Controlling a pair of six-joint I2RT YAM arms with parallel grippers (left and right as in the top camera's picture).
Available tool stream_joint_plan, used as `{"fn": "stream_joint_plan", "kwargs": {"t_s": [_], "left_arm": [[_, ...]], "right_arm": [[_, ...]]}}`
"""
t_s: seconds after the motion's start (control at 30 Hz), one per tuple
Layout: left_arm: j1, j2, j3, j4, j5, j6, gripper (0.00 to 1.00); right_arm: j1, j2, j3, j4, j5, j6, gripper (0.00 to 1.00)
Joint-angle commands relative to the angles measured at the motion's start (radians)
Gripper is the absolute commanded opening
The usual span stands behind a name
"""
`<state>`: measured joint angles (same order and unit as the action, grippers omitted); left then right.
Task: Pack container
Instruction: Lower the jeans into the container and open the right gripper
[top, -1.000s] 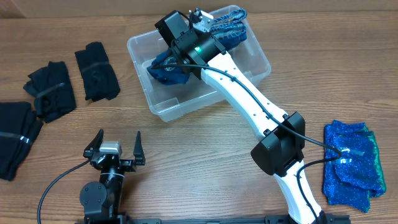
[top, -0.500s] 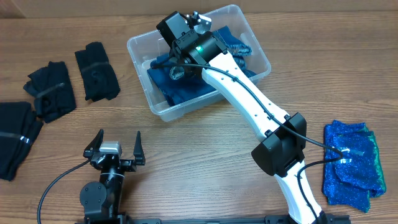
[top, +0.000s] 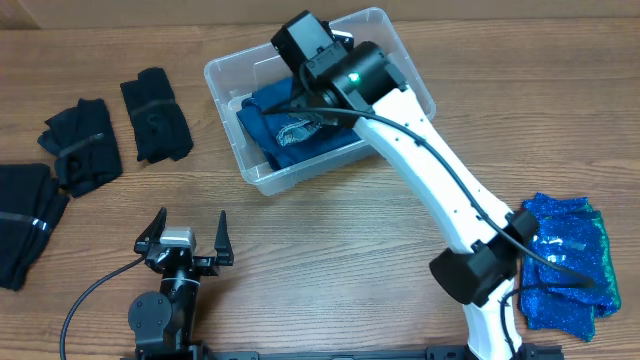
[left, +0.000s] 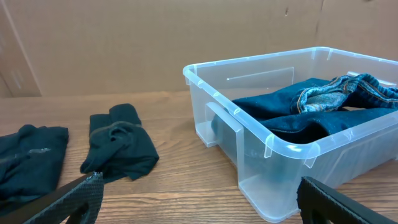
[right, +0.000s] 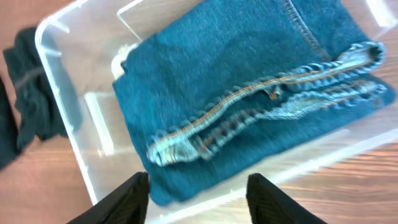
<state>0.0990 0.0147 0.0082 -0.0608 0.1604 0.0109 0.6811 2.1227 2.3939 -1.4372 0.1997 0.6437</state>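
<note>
The clear container (top: 225, 75) stands at the back middle of the table. Folded blue jeans (top: 290, 130) lie inside it, frayed hem on top. My right gripper (right: 199, 199) is open and empty, hovering above the jeans (right: 236, 81) and the container's front wall (right: 62, 118); in the overhead view its fingers are hidden under the wrist. My left gripper (top: 185, 240) is open and empty near the front edge, well short of the container (left: 249, 121). The left wrist view shows the jeans (left: 311, 109) over the container's rim.
Black folded garments lie at the left: one pair (top: 155, 115), another (top: 80, 145), a third at the table's edge (top: 25, 220). The nearest one also shows in the left wrist view (left: 118, 149). A sparkly blue cloth (top: 565, 260) lies at the right, beside the right arm's base.
The right gripper let go of the jeans in the container. It has drawn back to the right and is open. The left arm has not moved.
</note>
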Motion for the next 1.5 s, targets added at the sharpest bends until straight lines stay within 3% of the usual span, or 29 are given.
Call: {"fn": "stream_joint_plan", "kwargs": {"t_s": [0.0,0.13,0.17,0.53,0.77,0.97,1.23,1.47], "left_arm": [[0.007,-0.010,-0.003,-0.002,-0.007,0.019,1.00],[0.007,-0.010,-0.003,-0.002,-0.007,0.019,1.00],[0.007,-0.010,-0.003,-0.002,-0.007,0.019,1.00],[0.007,-0.010,-0.003,-0.002,-0.007,0.019,1.00],[0.007,-0.010,-0.003,-0.002,-0.007,0.019,1.00],[0.007,-0.010,-0.003,-0.002,-0.007,0.019,1.00],[0.007,-0.010,-0.003,-0.002,-0.007,0.019,1.00],[0.007,-0.010,-0.003,-0.002,-0.007,0.019,1.00]], "right_arm": [[-0.005,-0.019,-0.006,0.000,-0.018,-0.192,0.39],[-0.014,-0.019,-0.043,0.048,-0.018,-0.315,0.07],[-0.018,-0.019,-0.053,0.061,-0.018,-0.331,0.04],[-0.055,-0.018,-0.268,0.267,-0.106,-0.489,0.04],[-0.055,-0.017,-0.499,0.415,-0.192,-0.518,0.04],[-0.055,-0.017,-0.607,0.429,-0.249,-0.517,0.04],[-0.054,-0.017,-0.604,0.425,-0.276,-0.518,0.04],[-0.054,-0.017,-0.420,0.348,-0.281,-0.523,0.04]]}}
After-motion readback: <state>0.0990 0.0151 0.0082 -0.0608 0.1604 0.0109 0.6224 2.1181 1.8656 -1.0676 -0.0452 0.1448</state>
